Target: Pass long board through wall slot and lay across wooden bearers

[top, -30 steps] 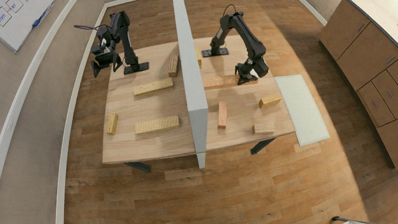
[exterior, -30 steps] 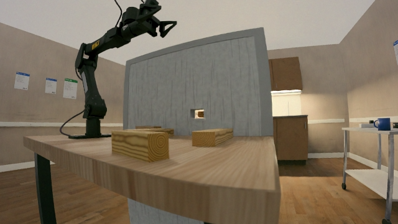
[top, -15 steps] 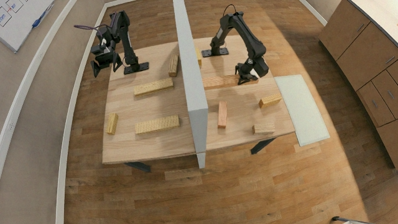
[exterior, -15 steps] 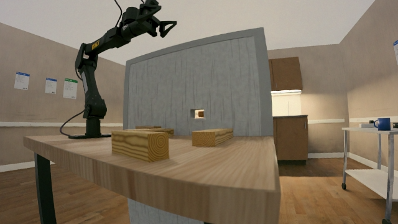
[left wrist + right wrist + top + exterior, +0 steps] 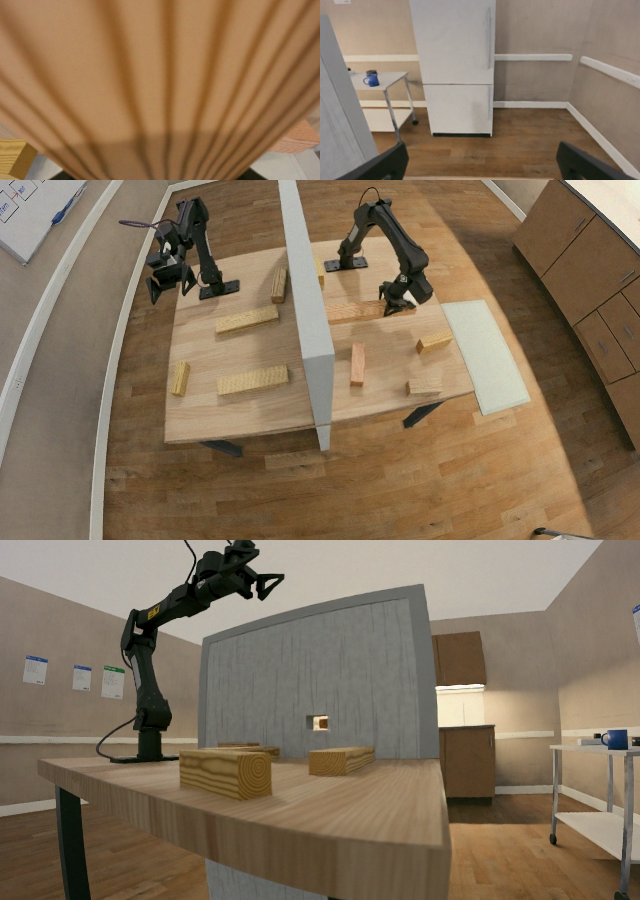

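- The grey panel wall [image 5: 307,280] [image 5: 300,665] [image 5: 340,112] is seen upright across the table [image 5: 200,425] [image 5: 350,810]; nothing is seen to have come through.
- The long board [image 5: 355,312] [image 5: 161,80] is found right of the wall in the top view, near mid-frame. It is grasped by the left gripper [image 5: 395,311] [image 5: 154,177]; lifting and lining up appear to be under way.
- The upper bearer [image 5: 247,320] and lower bearer [image 5: 253,381], judged by length, are seen left of the wall, lying on the table, with nothing laid across them.
- The right gripper [image 5: 171,294] [image 5: 255,585] [image 5: 482,149], at upper left of the top view, is released and empty, held high; the far end has yet to be received.
- Offcuts are left lying apart from the bearers, one at far left [image 5: 180,379] and one by the wall [image 5: 279,285]; both must be avoided.
- The slot [image 5: 310,723], near the centre in the exterior view, shows a brown patch, probably the board's end. Passing through, handover and flat laying are judged still to be done.
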`<state>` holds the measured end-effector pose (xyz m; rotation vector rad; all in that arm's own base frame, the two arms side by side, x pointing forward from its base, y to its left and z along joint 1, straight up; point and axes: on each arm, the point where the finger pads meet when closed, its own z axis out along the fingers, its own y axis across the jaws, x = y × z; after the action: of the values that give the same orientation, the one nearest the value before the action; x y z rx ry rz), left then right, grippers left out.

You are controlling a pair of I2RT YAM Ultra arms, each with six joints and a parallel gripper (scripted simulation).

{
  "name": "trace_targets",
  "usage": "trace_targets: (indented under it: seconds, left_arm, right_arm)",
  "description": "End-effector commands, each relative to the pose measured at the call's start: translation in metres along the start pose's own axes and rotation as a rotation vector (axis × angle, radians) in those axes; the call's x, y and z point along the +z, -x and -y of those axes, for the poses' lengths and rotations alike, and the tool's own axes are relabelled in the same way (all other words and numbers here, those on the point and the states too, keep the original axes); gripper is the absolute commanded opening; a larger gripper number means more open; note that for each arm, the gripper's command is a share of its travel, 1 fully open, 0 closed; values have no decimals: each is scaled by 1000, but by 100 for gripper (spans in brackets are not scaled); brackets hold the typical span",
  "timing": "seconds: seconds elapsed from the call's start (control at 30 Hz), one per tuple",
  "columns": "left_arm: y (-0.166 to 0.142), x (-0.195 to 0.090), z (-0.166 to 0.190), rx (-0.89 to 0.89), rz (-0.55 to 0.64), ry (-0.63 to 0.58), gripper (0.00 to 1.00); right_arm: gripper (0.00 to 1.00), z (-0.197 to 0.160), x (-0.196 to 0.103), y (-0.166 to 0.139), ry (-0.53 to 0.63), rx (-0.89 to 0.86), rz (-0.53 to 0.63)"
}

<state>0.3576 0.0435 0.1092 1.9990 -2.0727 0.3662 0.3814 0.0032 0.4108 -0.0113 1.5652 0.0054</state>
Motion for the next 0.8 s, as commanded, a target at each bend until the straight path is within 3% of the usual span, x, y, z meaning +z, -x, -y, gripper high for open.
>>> trace_targets:
  seconds: [0.0,0.43,0.53,0.77]
  left_arm:
    - [-12,-25,12,26,-2,-82,0]
    - [-9,-24,15,26,3,-94,0]
    - [-13,-4,-3,9,-22,-19,0]
    - [-9,-15,1,5,-14,-46,0]
  right_arm:
    - [100,3,-9,27,-13,5,56]
    - [100,3,-9,27,-13,5,56]
    - [100,3,-9,27,-13,5,56]
    - [100,3,-9,27,-13,5,56]
